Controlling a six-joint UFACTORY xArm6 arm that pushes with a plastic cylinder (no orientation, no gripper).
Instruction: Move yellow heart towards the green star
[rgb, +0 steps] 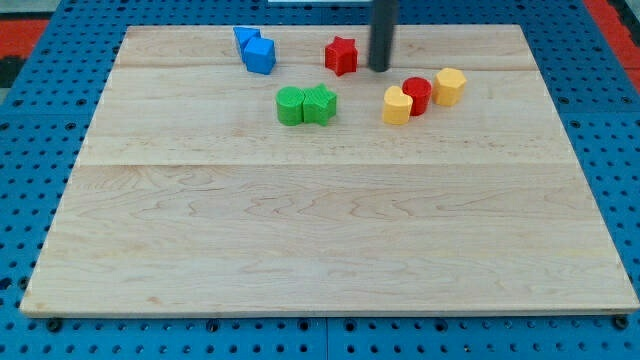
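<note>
- We carry no claw, so there is nothing wide, narrow or holding: the arm ends in a dark rod, and our tip (380, 69) rests on the bench (320, 250) near the view's top.
- The tip sits just to the view's right of the red star (341, 55), apart from it, and above the yellow heart (397, 105), touching neither.
- The yellow heart, as far as we can make out its shape, lies below and slightly right of the tip, with the red cylinder (417, 95) pressed against its upper right and a 2nd yellow block (450, 86) beyond that.
- The green star (320, 103) lies to the view's left of the heart, with open bench between them, and another green block (291, 105) touches its far side.
- We judge the tip is on the wrong side: it should circle to the heart's right, below the red cylinder, then push straight left.
- Keep the push centred on the heart, or it may spin off line.
- 2 blue blocks (256, 50) stand well clear at the upper left.
</note>
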